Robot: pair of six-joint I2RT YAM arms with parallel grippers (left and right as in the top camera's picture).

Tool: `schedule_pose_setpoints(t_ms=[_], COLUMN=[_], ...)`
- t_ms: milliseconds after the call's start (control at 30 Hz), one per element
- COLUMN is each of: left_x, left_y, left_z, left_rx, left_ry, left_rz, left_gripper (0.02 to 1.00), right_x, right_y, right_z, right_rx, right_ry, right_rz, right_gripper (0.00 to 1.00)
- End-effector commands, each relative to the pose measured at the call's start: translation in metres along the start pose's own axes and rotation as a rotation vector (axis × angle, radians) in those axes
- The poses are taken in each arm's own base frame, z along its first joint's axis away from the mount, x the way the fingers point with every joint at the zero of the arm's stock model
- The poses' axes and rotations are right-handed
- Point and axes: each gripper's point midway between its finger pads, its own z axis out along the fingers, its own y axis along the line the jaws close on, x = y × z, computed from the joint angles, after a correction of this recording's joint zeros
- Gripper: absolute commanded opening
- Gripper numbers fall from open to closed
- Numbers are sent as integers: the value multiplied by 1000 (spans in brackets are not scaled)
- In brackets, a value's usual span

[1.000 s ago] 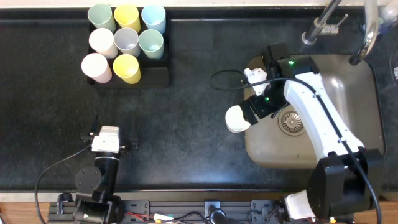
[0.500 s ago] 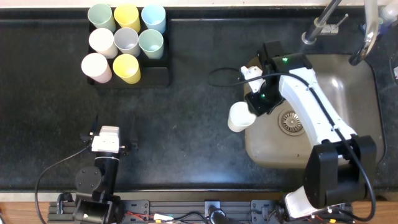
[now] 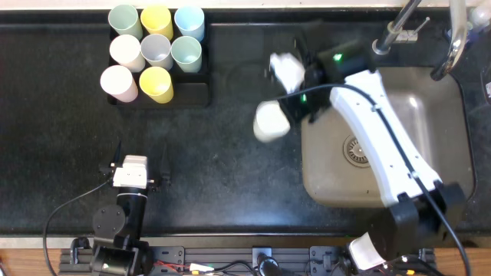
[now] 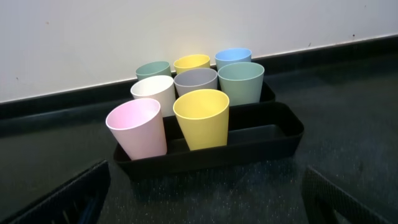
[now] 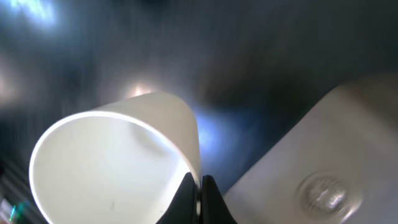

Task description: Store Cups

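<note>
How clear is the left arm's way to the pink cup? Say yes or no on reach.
Probably yes. The left gripper, open, faces the pink cup at the tray's near corner, nothing standing between; a yellow cup crowds one side.

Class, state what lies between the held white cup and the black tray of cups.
Only bare dark countertop separates the white cup and the tray, seen in the top view.

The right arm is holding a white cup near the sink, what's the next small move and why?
Probably carry the white cup left toward the tray: it hangs over the counter, and the tray's corner slot nearest it is free.
</note>
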Motion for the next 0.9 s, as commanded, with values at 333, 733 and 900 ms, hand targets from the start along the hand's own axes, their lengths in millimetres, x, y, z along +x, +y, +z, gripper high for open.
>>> schedule_pose_setpoints(t_ms=[333,733,900], left_x=[-1,-1,-1], left_y=[-1,-1,-1], left_z=[0,0,0], left_rx=[5,5,5], left_ry=[-5,-5,-5], left_rz=[17,17,17], left_gripper=[998,998,998], right_x=[-185,-184,-179], right_y=[92,94,92], right_z=[-59,47,64], right_rx=[109,121,119], right_ry=[-441,-253,-210], right_rz=[-175,-223,-224], right_gripper=[40,40,40])
